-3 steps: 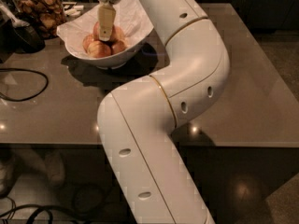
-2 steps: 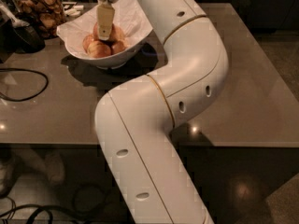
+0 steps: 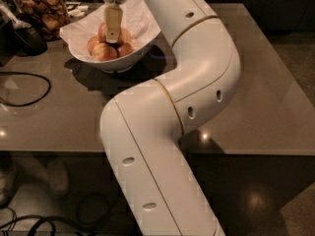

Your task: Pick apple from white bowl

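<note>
The white bowl (image 3: 143, 24) with its wavy rim stands at the back left of the grey table (image 3: 256, 92). It holds several apples. The reddest apple (image 3: 102, 32) lies at the back of the pile, partly hidden behind my gripper; paler yellow-orange apples (image 3: 105, 51) lie in front of it. My gripper (image 3: 113, 37) points down at a slant into the bowl, its tip among the apples in the middle of the pile. My white arm (image 3: 197, 68) bends across the table from the lower middle of the view.
A glass jar of brown snacks (image 3: 42, 9) stands left of the bowl, with a dark object (image 3: 22, 36) beside it. A black cable (image 3: 34, 90) loops on the table's left part. The table's front edge (image 3: 256, 153) runs across the view; floor below.
Almost nothing differs. My gripper stays down among the apples in the bowl, and the arm has shifted only slightly.
</note>
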Controlling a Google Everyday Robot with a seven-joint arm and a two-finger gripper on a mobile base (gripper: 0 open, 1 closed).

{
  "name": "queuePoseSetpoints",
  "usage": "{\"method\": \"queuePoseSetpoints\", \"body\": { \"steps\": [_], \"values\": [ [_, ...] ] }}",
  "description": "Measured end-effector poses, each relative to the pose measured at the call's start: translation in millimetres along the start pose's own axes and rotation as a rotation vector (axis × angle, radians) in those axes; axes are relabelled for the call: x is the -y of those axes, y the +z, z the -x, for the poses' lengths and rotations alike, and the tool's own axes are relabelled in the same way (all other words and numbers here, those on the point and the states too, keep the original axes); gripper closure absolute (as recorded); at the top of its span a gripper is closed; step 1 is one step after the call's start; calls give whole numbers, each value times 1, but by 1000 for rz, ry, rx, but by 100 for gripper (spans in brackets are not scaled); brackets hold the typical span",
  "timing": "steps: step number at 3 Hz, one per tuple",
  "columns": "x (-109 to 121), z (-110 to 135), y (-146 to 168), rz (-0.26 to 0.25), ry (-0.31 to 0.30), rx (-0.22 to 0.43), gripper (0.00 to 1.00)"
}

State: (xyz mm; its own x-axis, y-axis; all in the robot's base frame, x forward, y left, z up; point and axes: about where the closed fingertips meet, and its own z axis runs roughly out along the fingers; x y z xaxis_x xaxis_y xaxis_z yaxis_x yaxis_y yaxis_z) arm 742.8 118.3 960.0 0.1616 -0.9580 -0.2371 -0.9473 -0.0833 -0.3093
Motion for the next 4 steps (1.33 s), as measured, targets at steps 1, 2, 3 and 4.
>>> {"method": "queuePoseSetpoints", "body": {
  "steps": [1, 2, 3, 4],
  "values": [
    [1, -5, 6, 7, -13, 16, 18],
    [0, -9, 14, 19, -20, 26, 18],
    [0, -10, 20, 28, -26, 26, 17],
    [0, -6, 23, 29, -36, 19, 19]
  ]
}}
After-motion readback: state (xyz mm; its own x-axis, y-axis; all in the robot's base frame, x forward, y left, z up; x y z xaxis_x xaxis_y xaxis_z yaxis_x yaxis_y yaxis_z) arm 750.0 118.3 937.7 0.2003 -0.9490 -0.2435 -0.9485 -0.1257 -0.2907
